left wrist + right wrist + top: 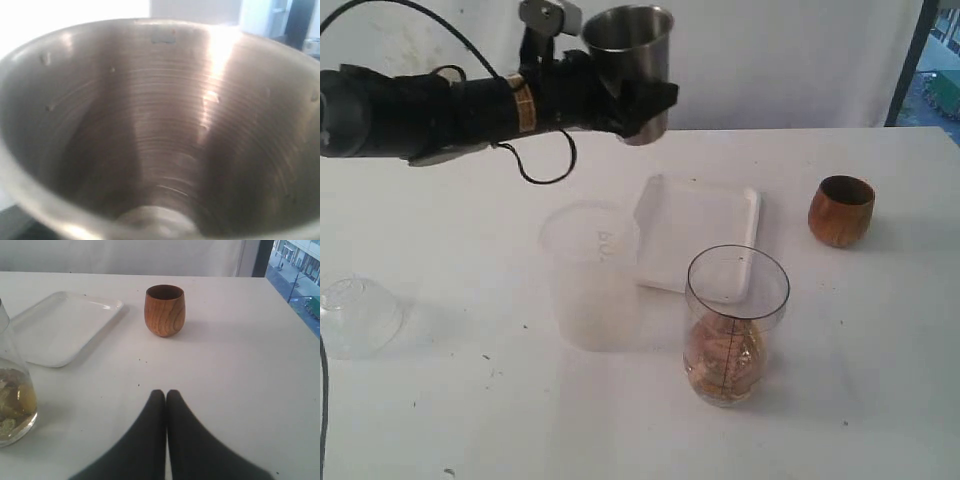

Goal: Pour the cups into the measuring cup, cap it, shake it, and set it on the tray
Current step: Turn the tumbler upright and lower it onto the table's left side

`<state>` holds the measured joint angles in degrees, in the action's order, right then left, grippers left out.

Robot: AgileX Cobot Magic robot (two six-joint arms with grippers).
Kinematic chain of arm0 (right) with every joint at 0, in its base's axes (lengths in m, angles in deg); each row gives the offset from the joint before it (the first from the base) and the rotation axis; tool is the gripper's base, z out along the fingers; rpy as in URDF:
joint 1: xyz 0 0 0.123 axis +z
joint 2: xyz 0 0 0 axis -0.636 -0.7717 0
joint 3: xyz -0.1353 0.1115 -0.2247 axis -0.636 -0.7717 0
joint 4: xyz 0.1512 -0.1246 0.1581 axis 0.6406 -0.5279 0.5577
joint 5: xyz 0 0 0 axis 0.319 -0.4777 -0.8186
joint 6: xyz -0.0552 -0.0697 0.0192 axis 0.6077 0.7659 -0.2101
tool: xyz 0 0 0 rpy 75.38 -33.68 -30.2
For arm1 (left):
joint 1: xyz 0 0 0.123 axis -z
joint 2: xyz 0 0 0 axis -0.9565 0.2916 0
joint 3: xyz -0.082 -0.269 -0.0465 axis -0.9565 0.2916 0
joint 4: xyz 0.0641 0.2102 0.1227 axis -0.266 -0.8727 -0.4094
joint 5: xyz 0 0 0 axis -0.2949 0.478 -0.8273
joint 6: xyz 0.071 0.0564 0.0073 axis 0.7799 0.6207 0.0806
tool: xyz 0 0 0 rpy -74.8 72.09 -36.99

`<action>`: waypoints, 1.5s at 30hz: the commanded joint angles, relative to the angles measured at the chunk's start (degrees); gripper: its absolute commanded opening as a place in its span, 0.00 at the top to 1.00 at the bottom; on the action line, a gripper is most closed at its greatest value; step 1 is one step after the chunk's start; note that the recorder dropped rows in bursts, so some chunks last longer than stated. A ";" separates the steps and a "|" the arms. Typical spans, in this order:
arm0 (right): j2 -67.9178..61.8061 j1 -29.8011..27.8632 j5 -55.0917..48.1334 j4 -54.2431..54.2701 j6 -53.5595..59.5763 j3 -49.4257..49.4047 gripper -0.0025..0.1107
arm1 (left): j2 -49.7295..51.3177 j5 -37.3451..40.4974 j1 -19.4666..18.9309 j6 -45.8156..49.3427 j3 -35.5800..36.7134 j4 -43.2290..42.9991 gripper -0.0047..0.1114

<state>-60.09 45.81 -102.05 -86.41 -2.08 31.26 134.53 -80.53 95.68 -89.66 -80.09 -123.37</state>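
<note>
We hold the tumbler (pixel 625 50) aloft in our left hand (pixel 645 105), high over the worktop (pixel 880 380), apart from the measuring cup (pixel 735 330); right hand (pixel 166 401) pinched together, empty; steel seems stiff, light, slick; grip mid-wall.

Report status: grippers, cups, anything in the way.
Left gripper holds steel tumbler aloft, looks empty. Right gripper shut, empty-handed. Measuring cup part-filled, uncapped. Frosted cup stands beside it.
</note>
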 commanded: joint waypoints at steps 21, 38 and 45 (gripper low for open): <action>0.27 -0.13 0.17 -0.02 -0.10 -0.33 0.98 | 5.15 -7.08 -13.30 7.98 1.98 -8.57 0.96; 0.27 -0.13 0.17 0.07 -1.22 -0.33 0.98 | 15.72 -15.74 -14.51 19.91 6.49 6.52 0.96; 0.27 -0.13 0.17 0.07 -1.22 -0.33 0.98 | 15.99 -16.11 -14.51 21.34 6.49 6.52 0.96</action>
<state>-60.09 45.81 -102.05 -86.41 -3.07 31.26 151.08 -94.72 81.12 -68.97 -73.40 -118.52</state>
